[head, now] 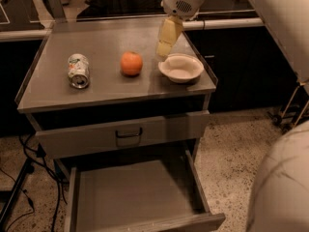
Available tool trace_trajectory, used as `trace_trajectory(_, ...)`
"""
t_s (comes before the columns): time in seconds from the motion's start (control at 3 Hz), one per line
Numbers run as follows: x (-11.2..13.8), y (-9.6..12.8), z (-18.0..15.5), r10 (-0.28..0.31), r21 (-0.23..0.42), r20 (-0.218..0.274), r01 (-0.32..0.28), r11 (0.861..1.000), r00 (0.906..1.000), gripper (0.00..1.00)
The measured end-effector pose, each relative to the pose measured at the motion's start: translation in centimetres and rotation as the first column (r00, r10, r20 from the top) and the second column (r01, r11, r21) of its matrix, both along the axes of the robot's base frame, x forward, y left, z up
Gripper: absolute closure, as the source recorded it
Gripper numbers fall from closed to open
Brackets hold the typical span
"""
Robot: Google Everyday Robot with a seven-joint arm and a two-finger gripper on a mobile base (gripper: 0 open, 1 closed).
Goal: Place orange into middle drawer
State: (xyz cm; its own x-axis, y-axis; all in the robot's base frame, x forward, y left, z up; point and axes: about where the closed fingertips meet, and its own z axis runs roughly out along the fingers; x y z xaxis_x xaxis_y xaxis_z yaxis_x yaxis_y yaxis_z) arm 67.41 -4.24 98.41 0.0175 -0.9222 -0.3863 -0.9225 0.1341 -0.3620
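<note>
Camera view: orange (131, 63) sits on bench (111, 88), beside cream bowl (181, 67). End effector (165, 45) hangs over bowl's left rim (clenched or released: cannot tell). Middle drawer (135, 192) open below. Risk: off-centre approach nudges orange, which rolls away.

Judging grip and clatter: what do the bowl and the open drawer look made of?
The bowl: cream, smooth, faint sheen; ceramic or plastic, cannot tell. The open drawer: grey sheet metal, matte, thin folded edges. The gripper hangs at the bowl's rim, toward the orange.
</note>
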Motion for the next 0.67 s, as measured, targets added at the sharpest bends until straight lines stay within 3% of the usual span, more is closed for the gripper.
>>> trace_trajectory(0.67,1.4,0.0,-1.5,-0.022,0.01,-0.017,0.022,1.0,0.9996,0.0)
